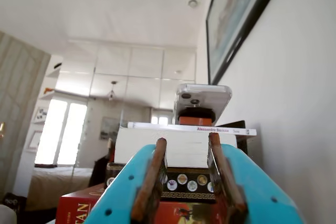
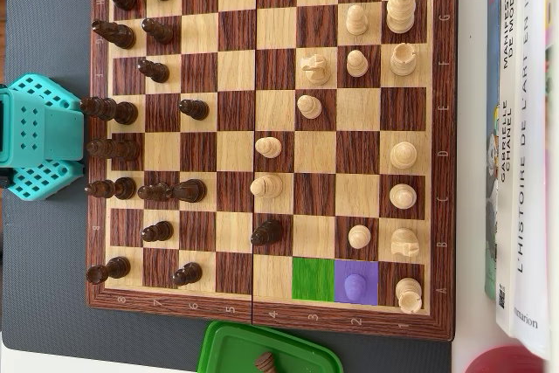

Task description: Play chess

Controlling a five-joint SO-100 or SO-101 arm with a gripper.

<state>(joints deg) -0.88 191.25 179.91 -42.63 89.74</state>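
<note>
Jaws of the gripper [image 1: 186,179] apart, empty, raised toward the room in the wrist view; purple-tinted pawn [image 2: 354,286] on the purple square [image 2: 367,269] near the chessboard [image 2: 262,325] bottom-right corner, beside the green square [image 2: 313,279]; light, stiff, probably smooth wood; pinch below the head.

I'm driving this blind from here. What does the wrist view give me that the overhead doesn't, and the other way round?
Wrist view only: the claw, jaws apart and holding nothing, tilted well upward, with a view of the ceiling and a phone propped on a stack of books and game boxes; no board visible.

Overhead view only: the chessboard with its pieces, a green-marked square, a purple-marked square holding a pawn, a green lid with one dark captured piece, and the arm's teal base at the left.

Shared: nothing I can match with confidence.
</note>
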